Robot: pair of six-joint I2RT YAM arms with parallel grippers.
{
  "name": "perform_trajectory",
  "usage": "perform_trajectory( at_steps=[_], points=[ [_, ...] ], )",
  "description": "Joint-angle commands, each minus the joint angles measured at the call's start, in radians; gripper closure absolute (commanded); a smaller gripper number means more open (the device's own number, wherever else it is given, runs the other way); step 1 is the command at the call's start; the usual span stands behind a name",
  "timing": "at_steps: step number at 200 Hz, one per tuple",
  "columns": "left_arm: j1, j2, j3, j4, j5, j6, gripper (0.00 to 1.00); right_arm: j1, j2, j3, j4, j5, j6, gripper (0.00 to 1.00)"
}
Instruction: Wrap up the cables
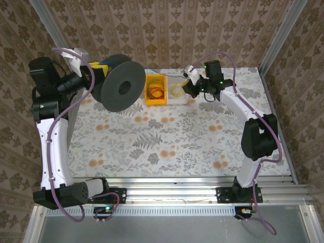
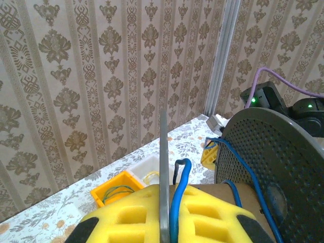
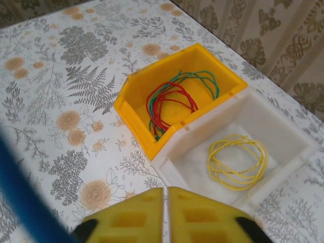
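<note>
The blue cable (image 2: pixel 177 202) rises straight up out of your left gripper (image 2: pixel 163 215) and curls over at its tip. More blue strands slant down across the perforated face of the black spool (image 2: pixel 273 167) just to its right. From above, the spool's axis lies roughly level, one round face turned toward the near right, with blue turns on its core.

Your left arm (image 1: pixel 53 147) stands tall from its base and bends over at the far left of the table (image 1: pixel 167 142), wrist aimed right at the spool. Its pads are pressed together on a thin grey plate (image 2: pixel 163 152) seen edge-on, apparently a spool flange. The blue cable sits in the same seam, just right of the plate.

Your right arm (image 1: pixel 248 116) reaches far and left, wrist tipped down. The right gripper (image 3: pixel 165 215) is closed pad to pad with nothing between, hovering by a corner of the white bin (image 3: pixel 174 167), which holds a loose yellow cable (image 3: pixel 238 162) coil. The yellow bin (image 3: pixel 134 109) touching it holds a red cable (image 3: pixel 169 101) and a green cable (image 3: pixel 202 78). A blurred blue band (image 3: pixel 20 202) passes left of those pads, and you cannot tell whether it touches them.
</note>
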Motion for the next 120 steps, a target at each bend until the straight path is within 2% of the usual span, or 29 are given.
perform_trajectory(
  at_steps=[1,53,120],
  points=[
    [0.014,-0.047,0.017,0.107,0.048,-0.041,1.00,-0.025,-0.032,-0.025,0.009,0.021,0.035,0.98],
    [0.016,-0.047,0.003,0.134,0.049,-0.063,1.00,-0.024,-0.045,-0.045,0.020,0.012,0.040,1.00],
    [0.015,-0.046,-0.077,0.349,0.021,-0.217,1.00,0.023,-0.064,-0.098,0.012,0.074,0.100,1.00]
  ],
)
